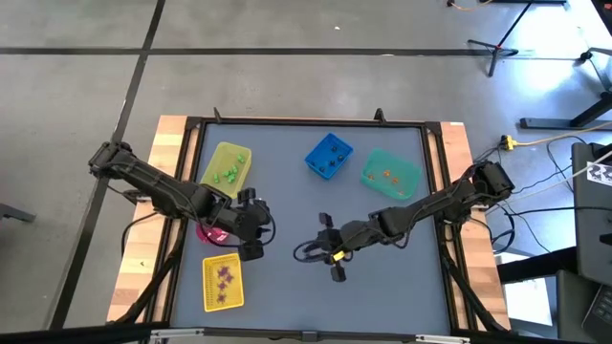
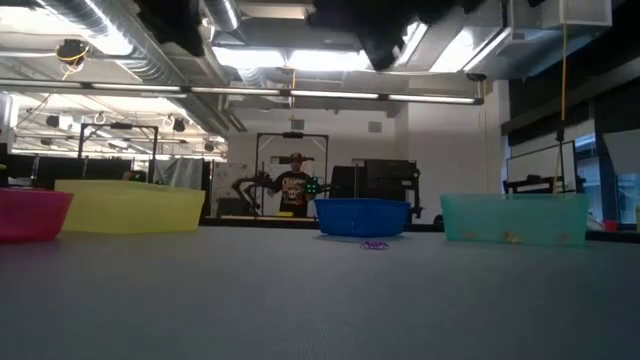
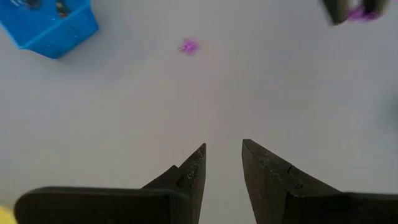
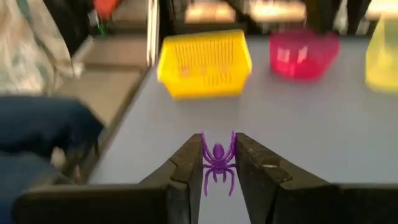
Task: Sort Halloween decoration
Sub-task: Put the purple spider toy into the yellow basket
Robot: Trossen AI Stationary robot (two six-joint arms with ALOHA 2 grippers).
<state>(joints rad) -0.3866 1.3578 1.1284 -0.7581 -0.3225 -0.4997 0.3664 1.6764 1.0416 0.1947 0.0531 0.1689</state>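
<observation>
My right gripper [image 4: 217, 163] is shut on a purple plastic spider [image 4: 217, 155], one piece of the Halloween decoration, above the middle of the table [image 1: 316, 250]. My left gripper [image 3: 222, 163] stands open over bare table beside the pink bin [image 1: 212, 232], with nothing between its fingers. Another purple trinket [image 3: 188, 46] lies loose on the table top near the blue bin [image 3: 53, 25]; the low view shows the same trinket [image 2: 374, 244]. The yellow basket [image 1: 223, 284] holds purple pieces, and the yellow bin [image 1: 228, 167] holds green ones. My right gripper pinches the spider by its legs between its two fingers. The legs lie between the fingers on both sides of the body. The fingers point toward the table's left side, slanting a little down. The spider is lifted clear of the table.
The teal bin [image 1: 390, 174] with a few orange pieces stands at the far right, and the blue bin [image 1: 329, 156] at the far middle. The yellow basket [image 4: 204, 62] and pink bin [image 4: 303, 53] lie ahead of my right gripper. A person stands in the room beyond the table [image 2: 293, 190].
</observation>
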